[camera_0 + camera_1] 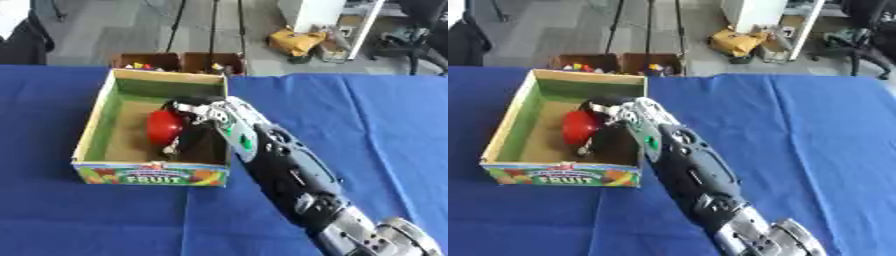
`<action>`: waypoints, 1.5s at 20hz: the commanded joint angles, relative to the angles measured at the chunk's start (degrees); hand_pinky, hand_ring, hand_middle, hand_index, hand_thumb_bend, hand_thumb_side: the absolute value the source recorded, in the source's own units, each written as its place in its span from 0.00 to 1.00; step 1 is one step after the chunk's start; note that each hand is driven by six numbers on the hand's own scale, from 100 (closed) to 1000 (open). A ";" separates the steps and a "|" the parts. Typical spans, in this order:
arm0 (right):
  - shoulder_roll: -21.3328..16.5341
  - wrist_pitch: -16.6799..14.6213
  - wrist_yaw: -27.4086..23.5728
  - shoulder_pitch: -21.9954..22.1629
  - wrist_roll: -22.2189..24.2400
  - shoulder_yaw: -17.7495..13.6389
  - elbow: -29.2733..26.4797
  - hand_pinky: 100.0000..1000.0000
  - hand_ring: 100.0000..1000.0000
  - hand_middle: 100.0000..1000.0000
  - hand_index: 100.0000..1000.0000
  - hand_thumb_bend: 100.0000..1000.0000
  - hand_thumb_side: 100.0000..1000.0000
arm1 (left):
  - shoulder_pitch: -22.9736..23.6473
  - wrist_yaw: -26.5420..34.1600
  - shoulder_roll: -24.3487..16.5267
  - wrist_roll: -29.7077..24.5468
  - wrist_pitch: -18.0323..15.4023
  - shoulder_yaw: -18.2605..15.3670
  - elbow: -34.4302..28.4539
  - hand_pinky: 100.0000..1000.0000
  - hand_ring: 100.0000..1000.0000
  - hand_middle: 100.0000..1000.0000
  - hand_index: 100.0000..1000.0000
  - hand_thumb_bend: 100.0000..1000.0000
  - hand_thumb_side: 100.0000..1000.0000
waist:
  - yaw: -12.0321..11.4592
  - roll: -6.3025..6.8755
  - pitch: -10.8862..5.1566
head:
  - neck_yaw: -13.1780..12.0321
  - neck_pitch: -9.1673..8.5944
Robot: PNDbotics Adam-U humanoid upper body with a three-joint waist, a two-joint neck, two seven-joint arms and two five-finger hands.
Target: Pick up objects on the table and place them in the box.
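Note:
An open cardboard box (94, 120) with a green inside and a "FRUIT" label on its front stands on the blue table. My right arm comes in from the lower right and crosses the box's right wall. Inside the box my right hand (199, 114) has its fingers curled around a round red object (163, 126), which is low over the box's brown floor. Whether the object touches the floor is hidden. The left hand shows in neither view.
A blue cloth (367, 125) covers the table, with bare room right of the box and in front of it. Beyond the far edge two brown bins (179, 61) with small coloured items stand on the floor, and a yellow bag (295, 41) lies further back.

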State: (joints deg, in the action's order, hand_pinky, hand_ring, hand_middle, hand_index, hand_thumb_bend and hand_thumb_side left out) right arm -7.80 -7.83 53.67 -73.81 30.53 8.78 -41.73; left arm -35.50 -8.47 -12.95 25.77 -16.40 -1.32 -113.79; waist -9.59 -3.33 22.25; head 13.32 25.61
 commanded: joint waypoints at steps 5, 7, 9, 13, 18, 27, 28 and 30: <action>-0.39 -0.37 -0.60 -1.20 0.01 -0.67 -3.55 0.70 0.81 0.76 1.00 0.48 0.54 | -0.63 0.22 -0.06 -0.29 0.08 -0.06 -0.80 0.64 0.82 0.65 0.72 0.00 0.98 | 0.11 0.58 -1.43 | 0.09 -0.54; -0.71 -0.34 -1.32 -1.18 -0.76 -0.69 -4.90 0.70 0.81 0.76 1.00 0.49 0.55 | -0.55 0.23 -0.08 -0.28 0.10 -0.10 -0.80 0.64 0.82 0.65 0.72 0.00 0.98 | 0.21 0.64 -1.47 | -0.03 -0.47; -2.24 -0.52 -3.18 -0.94 -1.23 -0.67 -7.15 0.71 0.81 0.76 1.00 0.49 0.55 | -0.46 0.20 -0.17 -0.29 0.11 -0.12 -0.80 0.64 0.82 0.65 0.72 0.00 0.98 | 0.36 0.68 -1.56 | -0.19 -0.31; -3.93 0.37 -6.40 -1.02 -1.72 -0.75 -11.96 0.71 0.80 0.75 1.00 0.46 0.60 | -0.38 0.17 -0.29 -0.25 0.11 -0.18 -0.80 0.64 0.82 0.65 0.72 0.00 0.98 | 0.67 0.78 -1.74 | -0.34 -0.09; -6.13 1.56 -9.91 -0.51 -3.23 -1.28 -19.32 0.71 0.80 0.74 1.00 0.45 0.56 | -0.22 0.07 -0.45 -0.03 0.09 -0.35 -0.80 0.63 0.82 0.65 0.72 0.00 0.98 | 1.30 1.02 -1.83 | -0.54 0.25; -13.34 5.04 -16.54 4.35 -6.78 -1.34 -39.22 0.69 0.78 0.73 0.98 0.43 0.52 | 0.02 -0.27 -0.83 0.41 0.13 -0.69 -0.80 0.63 0.82 0.65 0.72 0.00 0.98 | 3.02 1.63 -2.01 | -1.69 0.57; -14.08 5.57 -17.17 5.24 -6.96 -1.51 -41.58 0.69 0.78 0.73 0.97 0.43 0.52 | 0.03 -0.30 -0.85 0.45 0.13 -0.72 -0.80 0.63 0.82 0.65 0.72 0.00 0.98 | 3.17 1.75 -2.02 | -1.82 0.55; -15.52 6.76 -18.09 7.09 -7.63 -2.11 -46.22 0.69 0.78 0.73 0.97 0.43 0.50 | 0.08 -0.36 -0.89 0.51 0.15 -0.77 -0.80 0.63 0.82 0.65 0.72 0.00 0.98 | 3.42 2.01 -2.05 | -2.04 0.52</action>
State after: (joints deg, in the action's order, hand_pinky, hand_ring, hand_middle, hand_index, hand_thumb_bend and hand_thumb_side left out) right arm -21.16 -1.81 36.59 -65.83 23.32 7.45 -84.22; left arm -34.90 -8.60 -12.56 26.07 -16.29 -1.66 -113.79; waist -6.20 -1.53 21.87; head 11.49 26.16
